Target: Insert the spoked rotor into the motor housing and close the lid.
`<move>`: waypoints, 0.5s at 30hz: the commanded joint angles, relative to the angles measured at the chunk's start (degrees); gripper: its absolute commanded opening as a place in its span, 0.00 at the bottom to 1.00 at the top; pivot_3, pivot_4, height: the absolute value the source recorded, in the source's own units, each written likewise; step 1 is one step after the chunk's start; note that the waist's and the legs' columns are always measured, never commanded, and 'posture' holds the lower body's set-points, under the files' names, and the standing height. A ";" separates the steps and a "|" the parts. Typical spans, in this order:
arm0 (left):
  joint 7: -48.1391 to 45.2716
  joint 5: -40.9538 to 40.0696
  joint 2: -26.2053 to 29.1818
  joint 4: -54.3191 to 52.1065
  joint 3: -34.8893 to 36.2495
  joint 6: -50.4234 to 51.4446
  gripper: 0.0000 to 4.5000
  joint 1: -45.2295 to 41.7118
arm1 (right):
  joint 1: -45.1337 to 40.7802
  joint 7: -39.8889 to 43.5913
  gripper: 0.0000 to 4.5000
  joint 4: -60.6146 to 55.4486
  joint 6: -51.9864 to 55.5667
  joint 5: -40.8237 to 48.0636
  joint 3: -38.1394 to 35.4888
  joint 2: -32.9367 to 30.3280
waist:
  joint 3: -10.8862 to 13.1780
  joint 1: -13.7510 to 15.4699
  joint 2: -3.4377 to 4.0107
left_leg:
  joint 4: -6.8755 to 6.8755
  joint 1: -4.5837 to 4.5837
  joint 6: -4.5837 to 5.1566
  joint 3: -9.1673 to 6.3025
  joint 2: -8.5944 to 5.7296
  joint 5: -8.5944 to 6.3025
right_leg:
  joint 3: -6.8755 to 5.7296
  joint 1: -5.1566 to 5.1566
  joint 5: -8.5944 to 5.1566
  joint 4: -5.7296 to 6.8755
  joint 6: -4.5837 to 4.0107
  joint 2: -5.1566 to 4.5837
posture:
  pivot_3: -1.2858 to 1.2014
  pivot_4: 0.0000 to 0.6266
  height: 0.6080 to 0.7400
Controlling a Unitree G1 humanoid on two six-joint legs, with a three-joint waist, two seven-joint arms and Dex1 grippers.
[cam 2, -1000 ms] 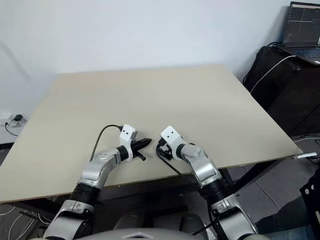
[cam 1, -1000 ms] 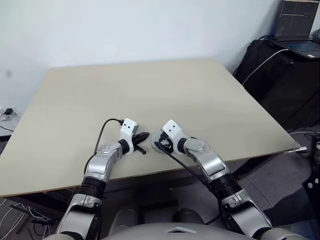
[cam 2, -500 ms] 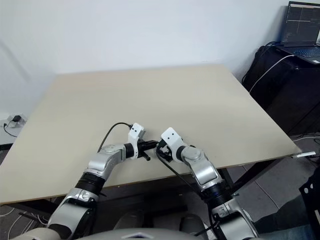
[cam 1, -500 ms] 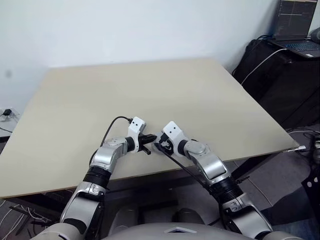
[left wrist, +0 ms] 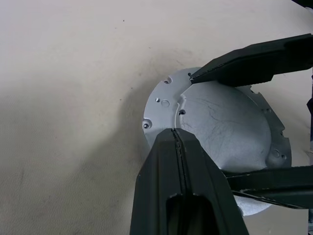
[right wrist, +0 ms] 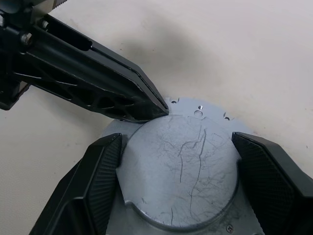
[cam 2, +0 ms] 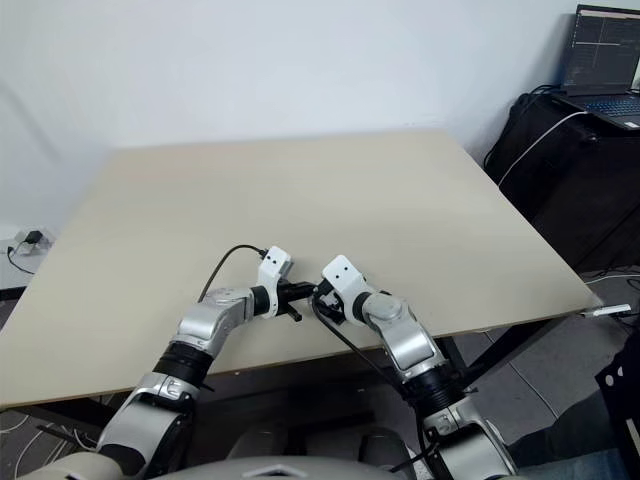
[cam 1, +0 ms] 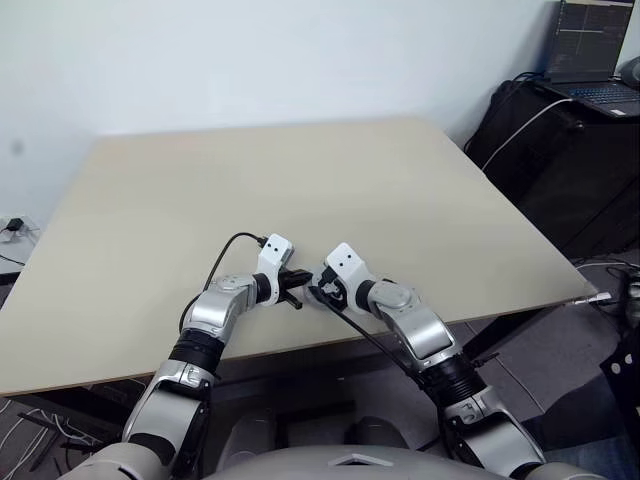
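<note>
Task's thing: the lid [right wrist: 183, 169], a flat light-grey scratched metal disc with a stepped, notched rim carrying small holes, lies plain face up on the beige table [cam 1: 300, 180] near its front edge.
Right gripper [right wrist: 178, 161]: spread wide, one black ribbed finger on each side of the raised centre of the lid, both close against its step; whether they squeeze it I cannot tell.
Left gripper [left wrist: 177, 134]: pressed together into one black wedge, its tip resting on or just over the lid's rim on the side facing the left arm.
Key relation: the lid sits directly between the right fingers, and the left tip meets it from the opposite flank, so the two arms face each other across the disc.
Nearer arm: both are at the lid.
Judgement: the lid is seated or nearly so; pressing it home likely remains.
</note>
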 commanded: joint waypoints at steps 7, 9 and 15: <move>-1.05 -0.04 -1.30 -1.21 -1.85 1.45 0.00 0.47 | 3.45 -2.44 0.99 -3.18 5.59 0.12 -1.41 0.26 | -0.07 0.13 -0.03 | 0.00 0.00 0.01 0.00 0.00 -0.01 | 0.04 0.00 -0.05 -0.01 -0.10 -0.06 | 0.52 0.00 1.00; -1.12 -0.05 -1.25 -1.35 -1.85 1.57 0.00 0.61 | 4.69 -3.05 0.99 -5.52 6.59 0.25 -2.07 0.00 | -0.08 0.26 -0.03 | 0.02 0.00 0.01 0.00 0.00 -0.01 | 0.04 0.01 -0.09 -0.01 -0.17 -0.09 | 0.52 0.00 1.00; -1.26 0.00 -1.05 -1.66 -1.93 1.81 0.00 1.19 | 8.46 -4.24 0.99 -13.72 8.94 0.81 -3.93 -1.74 | -0.08 0.27 -0.04 | 0.05 -0.02 0.03 0.00 -0.01 -0.03 | 0.01 0.01 -0.09 -0.02 -0.16 -0.18 | 0.52 0.00 1.00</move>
